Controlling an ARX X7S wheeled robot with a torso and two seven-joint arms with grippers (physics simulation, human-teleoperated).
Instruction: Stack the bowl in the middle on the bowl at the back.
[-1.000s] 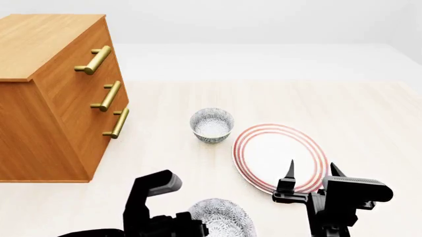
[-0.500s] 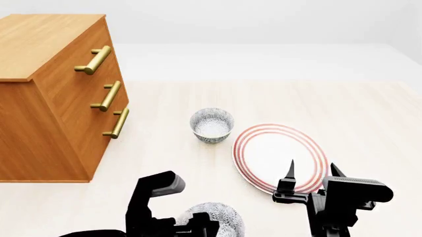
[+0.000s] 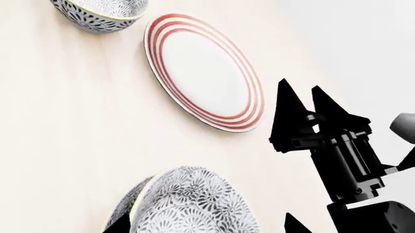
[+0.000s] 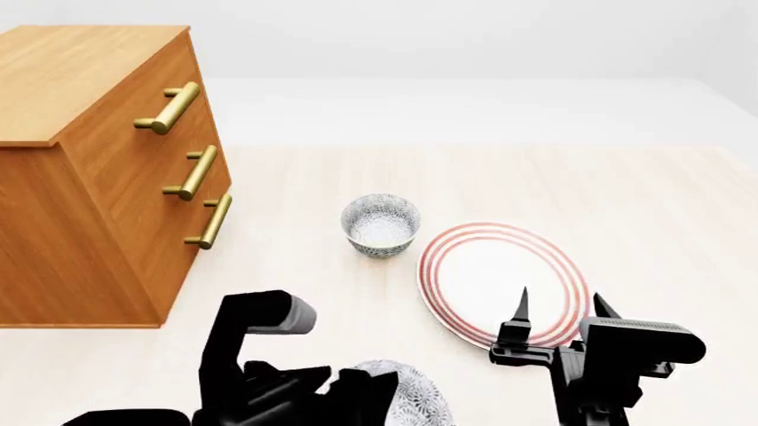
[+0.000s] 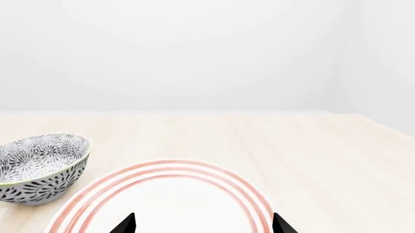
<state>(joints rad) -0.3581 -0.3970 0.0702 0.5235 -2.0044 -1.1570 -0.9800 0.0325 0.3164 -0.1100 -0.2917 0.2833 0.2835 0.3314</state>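
The left gripper (image 4: 355,390) hung over the bowl in the middle (image 4: 409,395), nearer the robot than the red-ringed plate (image 4: 503,280); whether its jaws were closed on it could not be told. The right gripper (image 4: 556,311) hovered at the plate's near edge, jaws apart. The bowl at the back (image 4: 381,224) stood just beside the plate, apparently empty. A level lift, centred before release, looked wise.

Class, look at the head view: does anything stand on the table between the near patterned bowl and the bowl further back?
Nothing visible does. Bare table separates the near bowl from the far bowl; the red-ringed plate lies off to the right.
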